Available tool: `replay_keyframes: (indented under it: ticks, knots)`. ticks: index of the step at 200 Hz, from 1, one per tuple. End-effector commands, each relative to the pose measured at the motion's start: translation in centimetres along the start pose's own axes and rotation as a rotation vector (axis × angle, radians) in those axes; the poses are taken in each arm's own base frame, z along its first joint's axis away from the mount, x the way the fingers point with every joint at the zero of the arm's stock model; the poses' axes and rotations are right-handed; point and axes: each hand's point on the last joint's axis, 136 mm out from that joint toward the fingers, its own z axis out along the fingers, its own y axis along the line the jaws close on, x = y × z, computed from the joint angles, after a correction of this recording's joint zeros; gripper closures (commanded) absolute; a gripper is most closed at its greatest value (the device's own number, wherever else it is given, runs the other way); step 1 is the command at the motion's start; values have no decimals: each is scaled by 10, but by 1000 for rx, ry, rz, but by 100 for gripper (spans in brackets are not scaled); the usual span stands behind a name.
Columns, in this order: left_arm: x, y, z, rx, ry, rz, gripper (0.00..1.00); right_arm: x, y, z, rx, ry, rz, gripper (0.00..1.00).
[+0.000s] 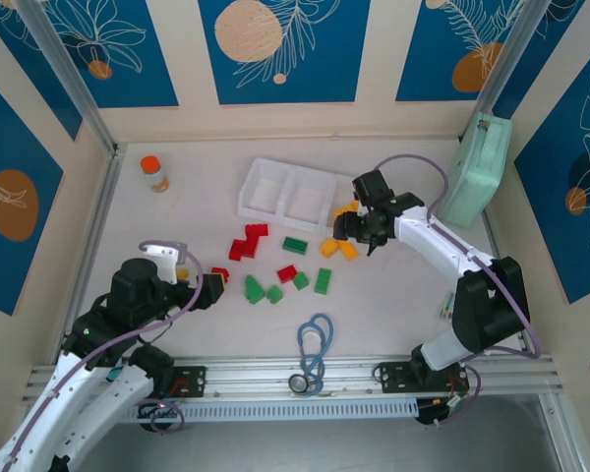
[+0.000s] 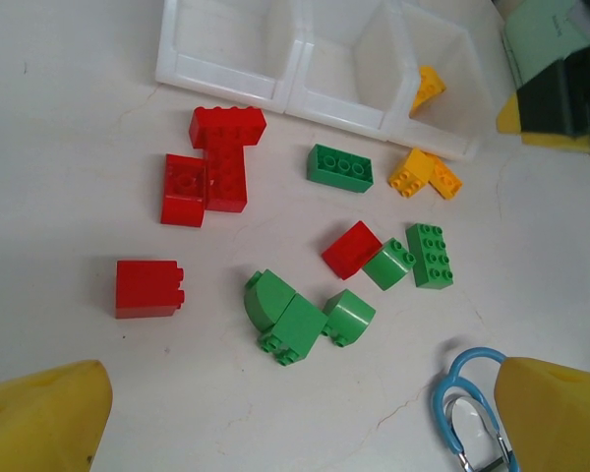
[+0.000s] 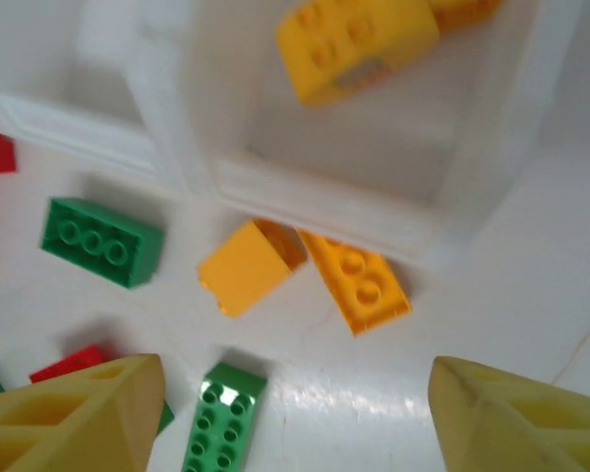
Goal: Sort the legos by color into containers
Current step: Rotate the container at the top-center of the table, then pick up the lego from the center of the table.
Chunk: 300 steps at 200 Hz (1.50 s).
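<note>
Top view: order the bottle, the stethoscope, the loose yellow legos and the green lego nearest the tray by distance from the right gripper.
1. The yellow legos, just beside the right gripper.
2. The green lego, farther left.
3. The stethoscope, near table edge.
4. The bottle, far-left corner.

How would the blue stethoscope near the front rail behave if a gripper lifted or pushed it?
The blue stethoscope would probably be floppy: its thin tubing lies in loose loops on the table. Lifted by the tube, its round head would likely dangle and swing. Pushed, it would probably bend rather than slide as one piece.
</note>
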Motion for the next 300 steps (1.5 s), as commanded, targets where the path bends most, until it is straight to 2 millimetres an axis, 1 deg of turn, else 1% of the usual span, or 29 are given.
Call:
replay_keyframes:
  ticks: [1,36,59,85,110,147,157,174,204,241,269,300]
  knots:
    - [3,-1,0,3,11,9,1,8,3,6,-51,26,62,38]
    - [3,0,0,-2,13,6,1,14,-9,33,-9,86,103,49]
    - [3,0,0,-5,11,7,1,12,-17,50,15,107,132,51]
    - [2,3,-1,-23,4,3,1,8,-23,65,55,126,143,58]
    - [1,3,-2,-22,-6,3,1,-2,-24,73,57,106,137,60]
    - [1,5,-2,-33,-5,1,1,-31,-27,79,19,63,153,60]
    - [1,6,-2,-41,-6,-1,1,-35,-25,81,-3,73,160,60]
    - [1,6,-3,-38,-8,-1,1,-37,-28,83,9,81,153,61]
    - [1,6,-2,-38,-7,-1,1,-32,-33,77,26,74,124,59]
    - [1,6,-1,-36,-6,-1,1,-10,-26,67,7,92,73,54]
    - [2,6,-1,-35,-3,-3,1,9,-22,67,50,127,33,51]
    - [1,6,-1,-35,-2,-4,1,19,-21,69,95,150,-15,47]
